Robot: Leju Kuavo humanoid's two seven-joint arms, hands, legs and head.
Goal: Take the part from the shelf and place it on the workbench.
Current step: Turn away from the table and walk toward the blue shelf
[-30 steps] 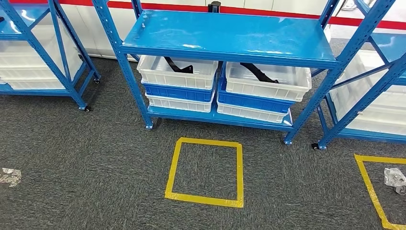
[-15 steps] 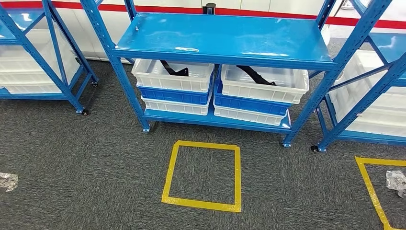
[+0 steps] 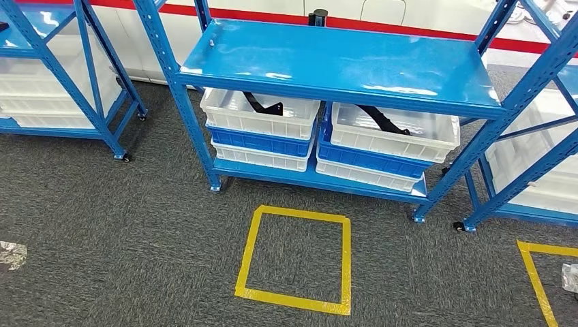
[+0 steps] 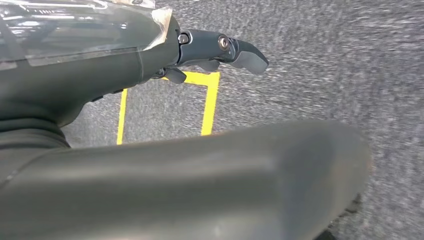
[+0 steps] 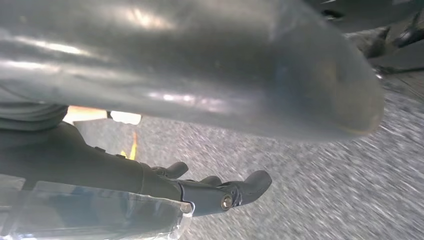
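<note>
A blue shelf rack (image 3: 341,61) stands ahead of me on grey carpet. Under its top board sit two white bins on blue ones. A black part (image 3: 264,104) lies in the left white bin (image 3: 262,122), and another black part (image 3: 384,118) lies in the right white bin (image 3: 399,139). Both parts are partly hidden by the top board. My left hand (image 4: 220,47) hangs over the carpet near yellow tape (image 4: 210,102), fingers apart and holding nothing. My right hand (image 5: 220,192) also hangs above the carpet with nothing in it.
A yellow tape square (image 3: 294,259) marks the floor in front of the rack. More blue racks with white bins stand at the left (image 3: 61,75) and right (image 3: 538,143). A second tape square (image 3: 542,279) and plastic scraps (image 3: 10,253) lie on the carpet.
The whole picture has shifted: first left and down, then right and down, so the camera has moved. The bins and parts keep their places on the rack.
</note>
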